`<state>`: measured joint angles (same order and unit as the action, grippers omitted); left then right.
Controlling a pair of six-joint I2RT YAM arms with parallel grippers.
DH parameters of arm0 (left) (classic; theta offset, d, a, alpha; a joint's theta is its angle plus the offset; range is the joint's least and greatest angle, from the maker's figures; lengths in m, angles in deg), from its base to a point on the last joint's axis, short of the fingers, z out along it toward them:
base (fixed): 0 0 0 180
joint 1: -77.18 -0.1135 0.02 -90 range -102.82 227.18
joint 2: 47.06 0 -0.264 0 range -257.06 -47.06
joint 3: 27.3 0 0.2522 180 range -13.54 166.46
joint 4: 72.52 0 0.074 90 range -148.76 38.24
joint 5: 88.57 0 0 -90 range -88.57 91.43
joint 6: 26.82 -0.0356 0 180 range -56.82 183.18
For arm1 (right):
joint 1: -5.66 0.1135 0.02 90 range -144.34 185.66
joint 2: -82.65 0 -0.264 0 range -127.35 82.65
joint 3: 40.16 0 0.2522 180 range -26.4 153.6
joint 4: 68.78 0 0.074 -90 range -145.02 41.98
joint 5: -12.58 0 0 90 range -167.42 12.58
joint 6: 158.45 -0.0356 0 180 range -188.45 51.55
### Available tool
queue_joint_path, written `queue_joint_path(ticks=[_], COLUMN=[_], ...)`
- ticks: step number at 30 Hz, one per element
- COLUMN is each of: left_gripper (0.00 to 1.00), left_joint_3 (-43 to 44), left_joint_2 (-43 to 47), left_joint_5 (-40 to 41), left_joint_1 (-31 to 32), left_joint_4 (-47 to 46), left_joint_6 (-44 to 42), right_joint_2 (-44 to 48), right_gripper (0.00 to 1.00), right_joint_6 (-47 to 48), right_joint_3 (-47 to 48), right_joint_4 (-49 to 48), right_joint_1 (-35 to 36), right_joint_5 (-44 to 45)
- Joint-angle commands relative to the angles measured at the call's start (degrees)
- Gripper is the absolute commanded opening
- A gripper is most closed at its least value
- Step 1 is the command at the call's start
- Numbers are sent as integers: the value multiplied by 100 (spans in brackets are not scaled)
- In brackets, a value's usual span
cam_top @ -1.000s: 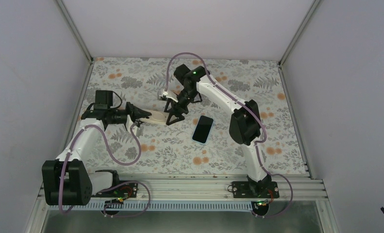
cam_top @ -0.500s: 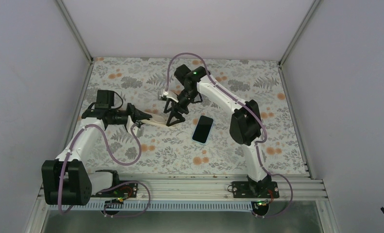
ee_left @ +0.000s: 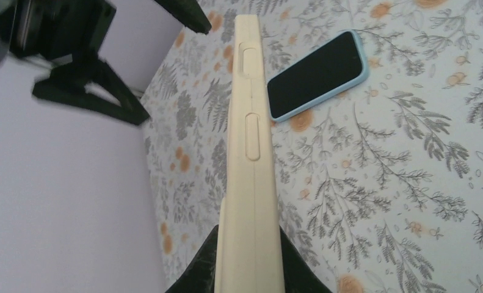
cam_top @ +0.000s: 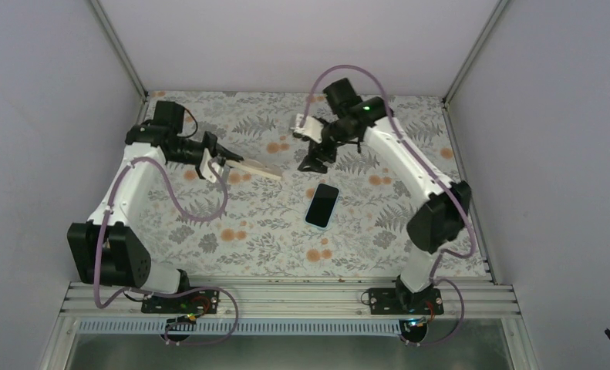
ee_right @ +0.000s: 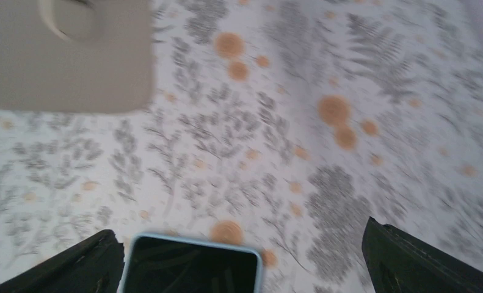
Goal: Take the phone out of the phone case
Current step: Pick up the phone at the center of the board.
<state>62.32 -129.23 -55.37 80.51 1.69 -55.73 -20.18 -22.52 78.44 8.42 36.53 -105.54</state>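
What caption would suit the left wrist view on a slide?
Left gripper holds the cream phone case edge-on over the floral table, with the phone lying screen-up beyond it.

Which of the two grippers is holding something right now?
The left gripper: it is shut on the cream phone case. The right gripper is open and empty.

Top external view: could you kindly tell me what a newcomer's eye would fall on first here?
The cream phone case, clamped in the left arm's jaws at centre left, stands out. Right of it, the blue-edged phone lies screen up on the floral table, the right arm's open jaws near its far end.
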Motion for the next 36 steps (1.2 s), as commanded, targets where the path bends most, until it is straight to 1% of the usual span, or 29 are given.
queue_joint_path(ticks=[1, 3, 5, 6, 8, 10, 13, 16, 20, 22, 25, 27, 31, 33, 36], left_gripper=[2, 2, 2, 2, 2, 2, 2, 2, 2, 2, 2, 2, 2, 2, 2], left_joint_3=[958, 1533, 1932, 2078, 2209, 2380, 2618, 2463, 2349, 2384, 2349, 2330, 2368, 2411, 2496], left_joint_2=[-373, -654, -833, -884, -873, -901, -1059, -1092, -1054, -1054, -1060, -1074, -1160, -1223, -1324], left_joint_5=[-738, -725, -332, -143, -13, 79, 617, 916, 824, 905, 954, 904, 804, 756, 747], left_joint_1=[107, 229, 500, 646, 838, 1002, 1413, 1596, 1677, 1688, 1682, 1683, 1680, 1677, 1679], left_joint_4=[1290, 1664, 1724, 1725, 1715, 1715, 1732, 1726, 1726, 1734, 1726, 1726, 1727, 1725, 1714], left_joint_6=[952, 1742, 2876, 3390, 4221, 4889, 5717, 5837, 5792, 5833, 5865, 5881, 5889, 5884, 5893], right_joint_2=[631, 1090, 1516, 1705, 2021, 2247, 2514, 2616, 2526, 2409, 2206, 2020, 1554, 1341, 1081], right_gripper=[100, 100, 100, 100, 100, 100, 100, 99, 97, 95, 93, 92, 91, 88, 87], right_joint_6=[-512, -616, -652, -629, -629, -562, -360, -140, 136, 292, 485, 665, 946, 995, 1090], right_joint_3=[-737, -1149, -1664, -1868, -2285, -2576, -2926, -3038, -3014, -2881, -2561, -2349, -1910, -1677, -1412], right_joint_4=[-1072, -1438, -1745, -1847, -2043, -2107, -2146, -2086, -1971, -1827, -1539, -1277, -746, -604, -411], right_joint_1=[-210, -274, -291, -289, -288, -291, -284, -285, -315, -455, -932, -1130, -1171, -1164, -1162], right_joint_5=[929, 939, 827, 731, 595, 478, 254, 184, 54, -397, -1407, -1887, -2396, -2643, -2936])
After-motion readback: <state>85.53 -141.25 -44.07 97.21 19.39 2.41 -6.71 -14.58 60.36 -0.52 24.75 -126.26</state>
